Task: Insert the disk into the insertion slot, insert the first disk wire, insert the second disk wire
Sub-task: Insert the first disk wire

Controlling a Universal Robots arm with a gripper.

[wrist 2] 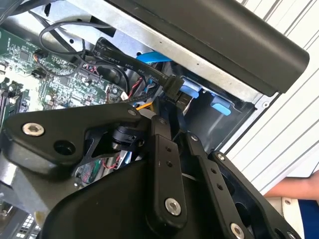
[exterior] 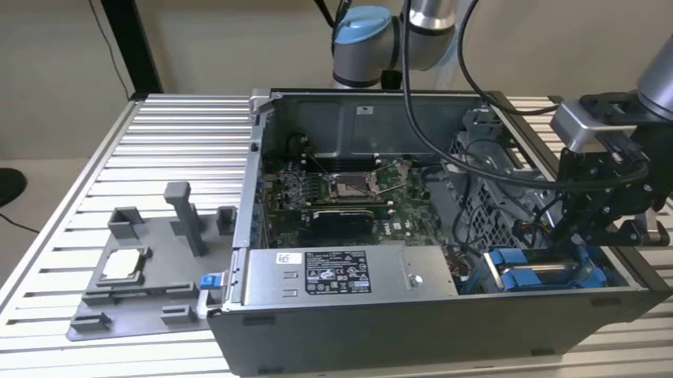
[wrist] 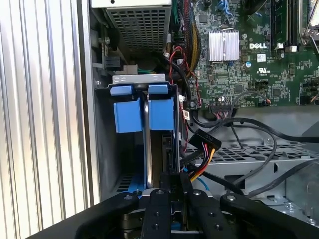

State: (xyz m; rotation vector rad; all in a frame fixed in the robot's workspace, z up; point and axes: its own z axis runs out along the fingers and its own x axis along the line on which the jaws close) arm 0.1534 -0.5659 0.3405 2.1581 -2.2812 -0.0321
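The disk [exterior: 547, 273] sits in its slot at the front corner of the open computer case [exterior: 421, 331], on the exterior view's right, with its blue carrier tabs [wrist: 144, 113] sticking out of the bay. My gripper [exterior: 576, 239] hangs directly over that bay. In both wrist views its fingers [wrist: 159, 209] stand close together, pinching a black wire plug [wrist 2: 174, 88] at the disk's end. The plug's black cable [wrist 2: 119, 60] runs off across the motherboard. A second black plug [wrist: 203, 142] with yellow, red and black wires lies beside the disk, apart from the gripper [wrist: 173, 185].
A grey labelled power-supply box [exterior: 336, 272] lies beside the bay, with the motherboard [exterior: 347, 197] behind it. Loose black cables [wrist: 259, 129] cross the case near the bay. A grey fixture tray [exterior: 137, 276] sits on the slatted table [exterior: 158, 150]. A person's hand [wrist 2: 294, 189] is beside the case.
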